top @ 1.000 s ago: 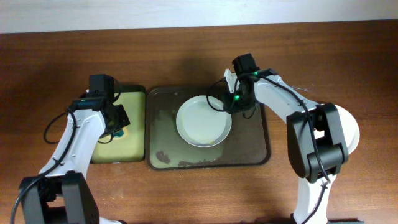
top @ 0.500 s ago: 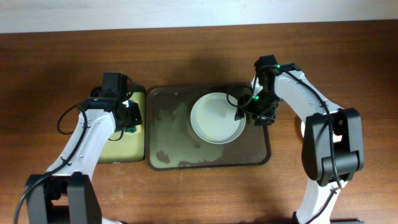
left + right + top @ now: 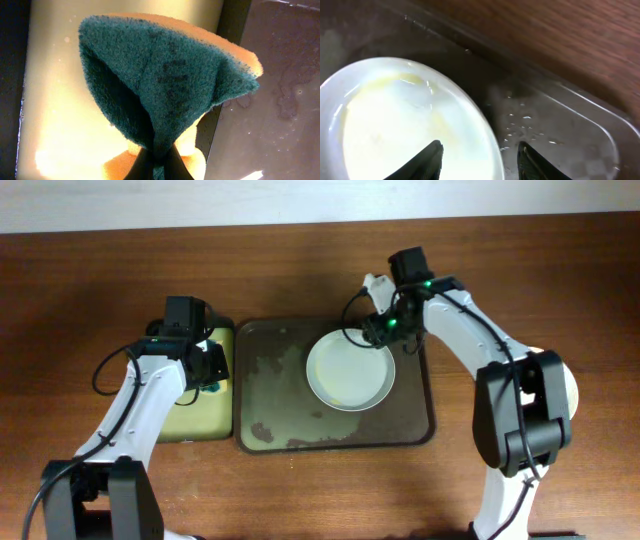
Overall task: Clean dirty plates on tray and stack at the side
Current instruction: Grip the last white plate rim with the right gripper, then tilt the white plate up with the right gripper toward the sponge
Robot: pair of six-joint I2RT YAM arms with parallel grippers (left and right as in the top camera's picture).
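Observation:
One white plate (image 3: pixel 345 375) with a faint yellow smear lies in the right half of the dark tray (image 3: pixel 265 395). My right gripper (image 3: pixel 383 330) is open over the plate's upper right rim. In the right wrist view its fingers (image 3: pixel 480 162) straddle the rim of the plate (image 3: pixel 395 120), one over the plate and one over the wet tray (image 3: pixel 560 125). My left gripper (image 3: pixel 207 368) is shut on a green and yellow sponge (image 3: pixel 165 85) over the sponge tray (image 3: pixel 195 420). Another white plate (image 3: pixel 570 390) lies on the table at the right, partly hidden by my right arm.
The pale yellow sponge tray (image 3: pixel 50 100) with its black rim touches the dark tray's left edge (image 3: pixel 280 100). The dark tray's left half carries wet smears. Bare wooden table surrounds both trays.
The plate slid to the right on the tray. My right gripper went to the plate's right side, then up to its upper right rim. My left arm shifted slightly right with the sponge.

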